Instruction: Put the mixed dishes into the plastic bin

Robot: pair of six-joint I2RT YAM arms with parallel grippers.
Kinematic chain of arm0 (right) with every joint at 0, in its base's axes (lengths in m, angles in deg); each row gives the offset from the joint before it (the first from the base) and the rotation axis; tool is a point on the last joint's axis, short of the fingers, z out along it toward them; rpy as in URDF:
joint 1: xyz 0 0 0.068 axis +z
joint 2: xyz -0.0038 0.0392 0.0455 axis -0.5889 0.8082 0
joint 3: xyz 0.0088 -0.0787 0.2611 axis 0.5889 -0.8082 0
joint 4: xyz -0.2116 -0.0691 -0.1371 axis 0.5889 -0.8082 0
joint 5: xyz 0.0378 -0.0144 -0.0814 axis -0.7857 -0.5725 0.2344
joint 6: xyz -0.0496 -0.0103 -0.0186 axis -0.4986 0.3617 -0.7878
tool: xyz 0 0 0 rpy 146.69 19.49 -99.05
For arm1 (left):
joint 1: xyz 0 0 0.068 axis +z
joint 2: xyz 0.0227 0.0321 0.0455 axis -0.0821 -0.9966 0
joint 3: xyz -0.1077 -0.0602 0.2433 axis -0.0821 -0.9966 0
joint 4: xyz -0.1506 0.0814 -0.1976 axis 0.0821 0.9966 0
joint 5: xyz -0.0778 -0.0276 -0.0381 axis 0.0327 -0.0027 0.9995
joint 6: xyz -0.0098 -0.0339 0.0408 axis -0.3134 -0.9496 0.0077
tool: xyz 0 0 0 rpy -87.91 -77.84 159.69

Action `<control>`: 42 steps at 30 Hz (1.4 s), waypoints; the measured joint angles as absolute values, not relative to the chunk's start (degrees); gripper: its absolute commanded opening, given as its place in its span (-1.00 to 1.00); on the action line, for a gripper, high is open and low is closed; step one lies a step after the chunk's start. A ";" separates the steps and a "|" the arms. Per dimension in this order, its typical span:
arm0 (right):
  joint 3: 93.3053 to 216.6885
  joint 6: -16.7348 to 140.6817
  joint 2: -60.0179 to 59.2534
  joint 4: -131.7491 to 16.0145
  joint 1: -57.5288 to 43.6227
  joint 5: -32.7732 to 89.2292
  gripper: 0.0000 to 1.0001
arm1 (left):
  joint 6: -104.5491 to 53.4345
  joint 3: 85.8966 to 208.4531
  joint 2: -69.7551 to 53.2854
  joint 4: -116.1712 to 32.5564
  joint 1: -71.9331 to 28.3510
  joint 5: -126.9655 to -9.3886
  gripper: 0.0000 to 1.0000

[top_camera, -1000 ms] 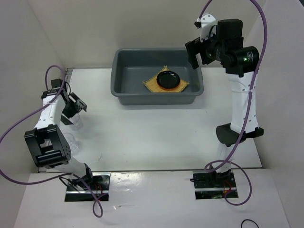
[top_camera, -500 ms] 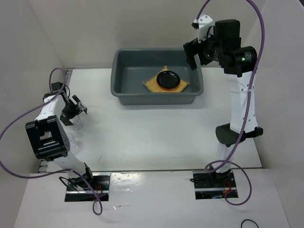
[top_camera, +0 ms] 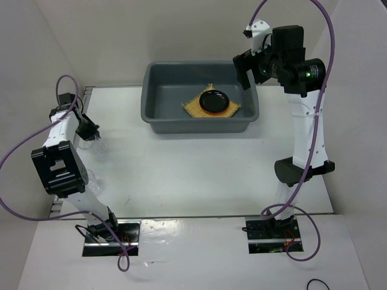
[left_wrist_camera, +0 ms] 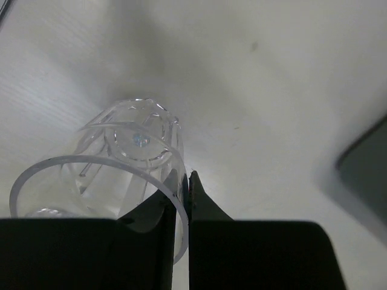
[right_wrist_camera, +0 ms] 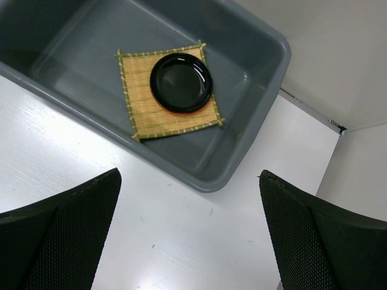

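Robot lab cell: white panel walls (top_camera: 121, 36), white table (top_camera: 199, 175), two cabled arms (top_camera: 305, 133).

I see a large rectangular dark grey plastic bin (top_camera: 166, 99) at far middle, plain. In it is a square tan woven bamboo mat (right_wrist_camera: 142, 90) with fine slat lines and an olive edge. On that sits a small round black plate (right_wrist_camera: 181, 82), glossy, with a thin reddish-orange edge on its near side. The small clear glass cup (left_wrist_camera: 121, 175) at left is colourless with a faceted base. The flat white table (top_camera: 193, 169) has faint grain. Left arm (top_camera: 60, 169) and right arm (top_camera: 308, 133) are white with black joints. Purple cables (top_camera: 60, 81). Green light (top_camera: 309, 75) on the right arm. The right gripper (right_wrist_camera: 189, 174) fingers (right_wrist_camera: 66, 241) are black with a fine mesh.
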State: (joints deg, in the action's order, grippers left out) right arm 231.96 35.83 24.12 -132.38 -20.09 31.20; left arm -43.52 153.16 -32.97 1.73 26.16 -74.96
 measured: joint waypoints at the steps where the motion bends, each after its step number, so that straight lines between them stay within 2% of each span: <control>1: 231.94 35.83 24.12 -132.38 -20.09 31.22 0.99 | -44.87 154.79 -32.94 1.88 26.18 -74.13 -1.00; 8: 231.63 35.83 24.12 -132.41 -20.09 31.44 0.99 | -57.22 162.25 -26.43 -13.95 23.87 -61.78 -1.00; 12: 231.65 35.80 24.12 -132.41 -20.09 31.60 0.99 | -54.21 180.87 -33.23 -16.31 15.04 -57.15 -1.00; 16: 231.65 35.80 24.12 -132.38 -20.09 31.79 0.99 | -44.02 203.36 -46.65 -7.80 1.16 -63.86 -1.00; 18: 231.65 35.78 24.12 -132.38 -20.09 31.81 0.99 | -40.06 210.31 -52.64 -3.17 -5.75 -68.62 -1.00; 23: 231.63 35.59 24.12 -132.38 -20.09 32.23 0.99 | -33.42 210.70 -61.16 6.32 -17.86 -79.44 -1.00; 29: 228.94 35.56 23.53 -132.36 -20.09 32.47 0.99 | -29.55 208.76 -67.17 12.00 -20.44 -87.79 -0.97; 32: 227.89 35.54 23.44 -132.38 -20.09 32.47 0.99 | -28.96 208.65 -68.33 12.76 -19.98 -89.67 -0.75; 34: 227.80 35.54 23.44 -132.41 -20.09 32.47 0.99 | -28.74 208.08 -68.35 12.74 -19.67 -90.31 -0.52; 40: 227.24 35.11 22.81 -132.38 -20.09 32.47 0.99 | -27.50 206.53 -68.42 12.87 -19.39 -91.29 -0.13; 41: 227.02 34.97 22.70 -132.36 -20.09 32.47 0.99 | -27.58 206.49 -68.42 12.98 -19.41 -91.31 0.11; 42: 226.86 34.93 22.67 -132.38 -20.09 32.47 0.99 | -27.36 206.49 -68.42 13.05 -19.43 -91.29 0.24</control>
State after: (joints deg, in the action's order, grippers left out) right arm 226.86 34.93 22.67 -132.38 -20.09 32.47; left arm -27.36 206.49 -68.42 13.05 -19.43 -91.29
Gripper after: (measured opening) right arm 0.993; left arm 0.510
